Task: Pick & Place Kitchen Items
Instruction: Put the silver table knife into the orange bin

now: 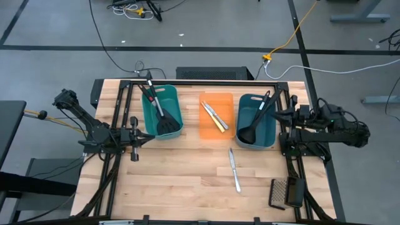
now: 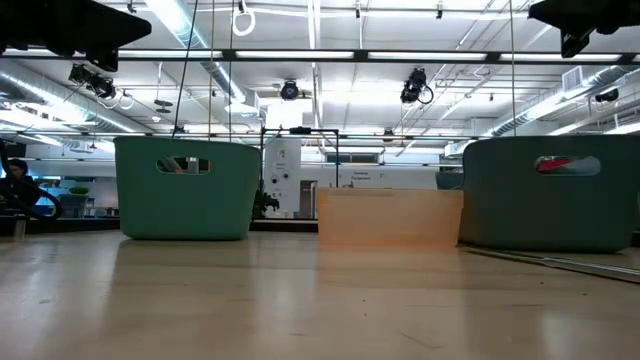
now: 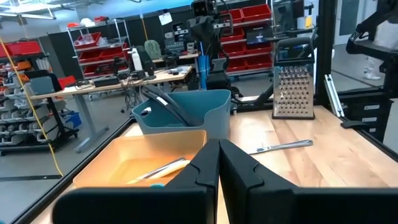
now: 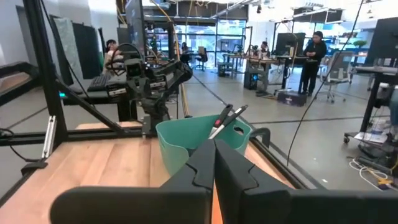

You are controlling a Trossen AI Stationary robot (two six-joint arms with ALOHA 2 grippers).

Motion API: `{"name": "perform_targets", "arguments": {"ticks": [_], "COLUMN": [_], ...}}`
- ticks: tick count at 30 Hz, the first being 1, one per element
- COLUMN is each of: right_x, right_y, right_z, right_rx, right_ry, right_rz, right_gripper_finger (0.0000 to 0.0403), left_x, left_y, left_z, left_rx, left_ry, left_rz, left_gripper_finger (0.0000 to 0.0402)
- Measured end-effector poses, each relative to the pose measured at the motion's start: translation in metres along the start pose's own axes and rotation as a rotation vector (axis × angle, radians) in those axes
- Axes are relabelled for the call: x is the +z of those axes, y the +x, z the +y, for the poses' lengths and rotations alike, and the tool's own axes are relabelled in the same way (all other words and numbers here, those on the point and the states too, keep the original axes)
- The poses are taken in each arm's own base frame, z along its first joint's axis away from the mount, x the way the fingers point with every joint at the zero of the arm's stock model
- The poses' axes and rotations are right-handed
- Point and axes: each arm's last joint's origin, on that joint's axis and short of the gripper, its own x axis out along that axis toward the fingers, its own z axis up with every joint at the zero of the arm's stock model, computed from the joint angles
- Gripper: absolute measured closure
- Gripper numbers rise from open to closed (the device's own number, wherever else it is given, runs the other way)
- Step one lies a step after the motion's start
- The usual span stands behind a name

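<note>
Black slotted spatulas (image 1: pixel 164 115) stand slanted in the left teal tub (image 1: pixel 150 119), handles resting on its far rim. A black ladle (image 1: pixel 255 120) lies in the right teal tub (image 1: pixel 270 128), its handle over the far rim. Two slim knives (image 1: pixel 214 116), silver and yellow, lie in the orange tray (image 1: pixel 215 130). One silver knife (image 1: pixel 234 169) lies flat on the table, also in the left wrist view (image 3: pixel 285 147). My left gripper (image 1: pixel 150 138) (image 3: pixel 219 163) is shut beside the left tub. My right gripper (image 1: pixel 281 132) (image 4: pixel 214 158) is shut beside the right tub.
A dark mesh grater (image 1: pixel 284 192) lies near the table's near right corner, seen as the grater (image 3: pixel 293 93) in the left wrist view. Black frame rails (image 1: pixel 206 81) run along the far edge and both sides. Bare wood (image 1: pixel 181 181) lies toward the near edge. People stand in the room beyond.
</note>
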Motion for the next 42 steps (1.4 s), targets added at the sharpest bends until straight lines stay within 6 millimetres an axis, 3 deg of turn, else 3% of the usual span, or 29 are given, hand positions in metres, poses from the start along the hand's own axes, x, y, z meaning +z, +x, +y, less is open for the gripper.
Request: {"name": "perform_targets", "arguments": {"ticks": [7,15,19,27,35,42], "right_x": [-0.001,-0.032,-0.039,-0.016,0.029,0.049], "right_y": [0.001,0.018,0.023,0.034,0.090,0.151], "right_z": [0.002,0.006,0.008,0.012,0.032,0.073], "right_rx": [0.046,0.091,0.105,0.172,0.226,0.162], "right_ry": [0.001,0.038,0.036,0.027,-0.027,-0.079], "right_rz": [-0.001,0.031,-0.003,-0.108,0.073,0.456], "right_gripper_finger": [0.0391,0.0392,0.0392,0.0392,0.0392,0.0397], "left_x": [0.004,0.004,0.004,0.004,0.004,0.003], "left_y": [0.000,0.000,0.000,0.000,0.000,0.000], "left_z": [0.001,0.001,0.001,0.001,0.001,0.001], "left_rx": [0.003,0.006,0.006,0.006,0.006,0.005], "left_ry": [-0.020,0.002,0.001,0.006,0.004,0.005], "left_rz": [-0.017,-0.018,-0.018,-0.017,-0.017,-0.008], "left_gripper_finger": [0.0390,0.0390,0.0391,0.0389,0.0389,0.0391]}}
